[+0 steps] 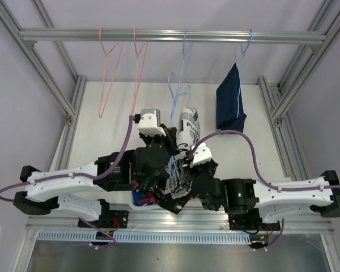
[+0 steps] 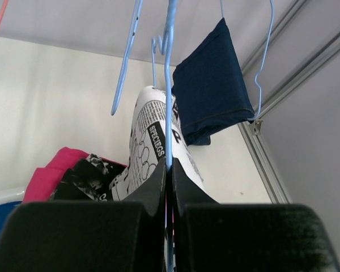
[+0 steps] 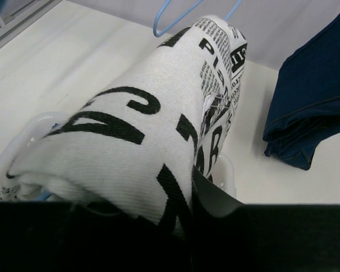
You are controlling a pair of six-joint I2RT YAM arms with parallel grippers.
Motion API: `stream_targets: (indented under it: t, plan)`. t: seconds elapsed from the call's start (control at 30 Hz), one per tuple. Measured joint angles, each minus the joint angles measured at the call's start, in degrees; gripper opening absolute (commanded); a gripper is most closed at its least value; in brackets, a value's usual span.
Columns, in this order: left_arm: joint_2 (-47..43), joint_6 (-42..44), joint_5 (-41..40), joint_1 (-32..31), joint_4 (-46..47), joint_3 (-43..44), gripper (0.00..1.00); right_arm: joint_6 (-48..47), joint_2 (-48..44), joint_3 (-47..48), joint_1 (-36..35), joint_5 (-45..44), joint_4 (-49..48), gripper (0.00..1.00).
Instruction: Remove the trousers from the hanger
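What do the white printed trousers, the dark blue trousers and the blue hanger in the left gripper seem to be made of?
White printed trousers: woven cotton-like cloth, matte; fine twill weave shows.
Dark blue trousers: probably denim, matte, with stitched hems.
Blue hanger: likely coated wire, smooth; thin, bent.

Both arms reach in from the near edge and meet at the middle of the surface. The left arm (image 1: pixel 62 181) lies low, its forearm angled inward and its wrist turned upward. The left gripper (image 2: pixel 169 170) is closed, its dark fingers (image 2: pixel 156 184) pressed flat together on a thin blue hanger wire (image 2: pixel 169 102). The right arm (image 1: pixel 289 192) mirrors it from the other side. The right gripper (image 3: pixel 184 212) is nipped on the white printed trousers (image 3: pixel 153 141); only one finger (image 3: pixel 212 192) shows.
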State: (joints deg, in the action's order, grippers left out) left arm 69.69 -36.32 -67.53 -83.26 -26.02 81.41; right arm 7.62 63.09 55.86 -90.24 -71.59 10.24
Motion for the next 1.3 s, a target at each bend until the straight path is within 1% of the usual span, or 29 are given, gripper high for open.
stream_targets:
  t: [0.1,0.13,0.2,0.3,0.43,0.6,0.77,0.9,1.1,1.2,1.3]
  plan:
    - [0.3,-1.8,0.2,-0.3,-1.9,-0.1,0.00,-0.7,-0.7,0.0,0.3,0.5,-0.3,0.12]
    - [0.5,-2.6,0.2,-0.4,-2.5,-0.1,0.01,-0.8,-0.9,0.0,0.5,0.8,-0.4,0.05]
    - [1.0,-4.2,0.2,-0.7,-4.2,-0.1,0.01,-1.0,-1.2,0.1,0.6,1.5,-0.5,0.00]
    - [2.2,-6.5,0.2,-1.1,-6.7,-0.1,0.01,-1.6,-1.5,1.0,0.6,2.3,-0.5,0.00]
    - [4.0,-10.7,0.3,-1.3,-11.0,-0.2,0.01,-3.7,-1.6,4.6,0.3,2.9,0.0,0.00]
    - [5.3,-16.1,0.2,-1.8,-16.0,-0.2,0.01,-9.3,-1.6,11.9,-1.4,2.8,1.7,0.00]
    - [5.3,-20.7,0.0,-2.2,-21.9,-0.2,0.01,-15.1,-2.0,17.6,-3.5,0.5,2.2,0.00]
    - [4.8,-23.1,0.1,-2.2,-25.7,-1.5,0.01,-18.8,-4.3,19.0,-4.7,-1.3,1.9,0.00]
    - [2.7,-25.2,0.9,-2.8,-31.1,-6.3,0.01,-23.8,-8.0,20.5,-4.9,-3.7,-0.1,0.00]
    - [0.4,-26.6,1.7,-3.7,-32.9,-9.2,0.00,-25.4,-9.3,20.7,-4.8,-4.4,-1.1,0.00]
    - [-1.0,-29.5,1.9,-4.5,-36.4,-10.1,0.00,-25.7,-10.6,20.7,-4.7,-4.7,-0.8,0.00]
